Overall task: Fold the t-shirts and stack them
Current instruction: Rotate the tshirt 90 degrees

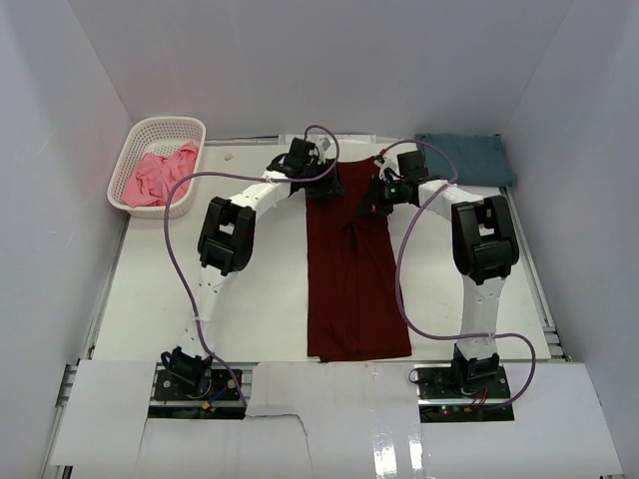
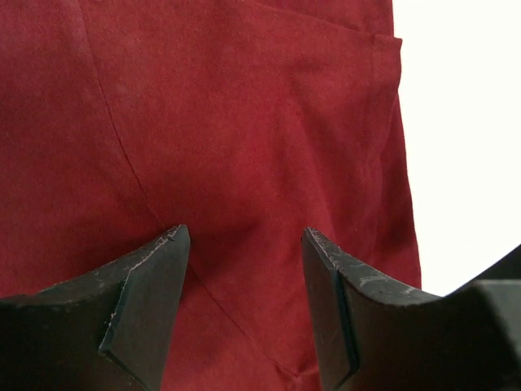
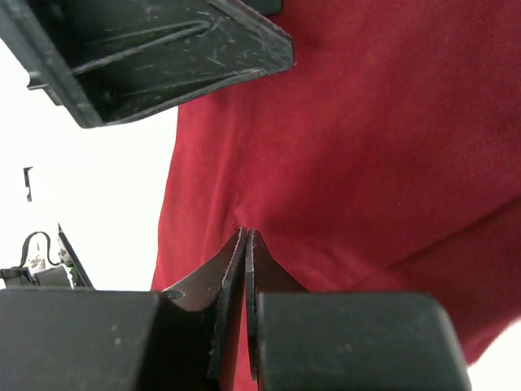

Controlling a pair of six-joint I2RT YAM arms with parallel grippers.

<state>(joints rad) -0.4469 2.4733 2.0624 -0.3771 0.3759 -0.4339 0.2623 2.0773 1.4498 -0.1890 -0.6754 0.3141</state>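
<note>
A dark maroon t-shirt lies as a long narrow strip down the middle of the table. Over its far part my right gripper is shut. In the right wrist view the right gripper pinches a pucker of the maroon t-shirt. My left gripper hovers over the far left corner. In the left wrist view the left gripper stands open over the maroon t-shirt, nothing between its fingers. A slate-blue t-shirt lies folded at the far right. A pink t-shirt is bundled in the basket.
A white lattice basket stands at the far left corner. White walls close in the table on the left, right and back. Purple cables loop from both arms over the table beside the maroon strip.
</note>
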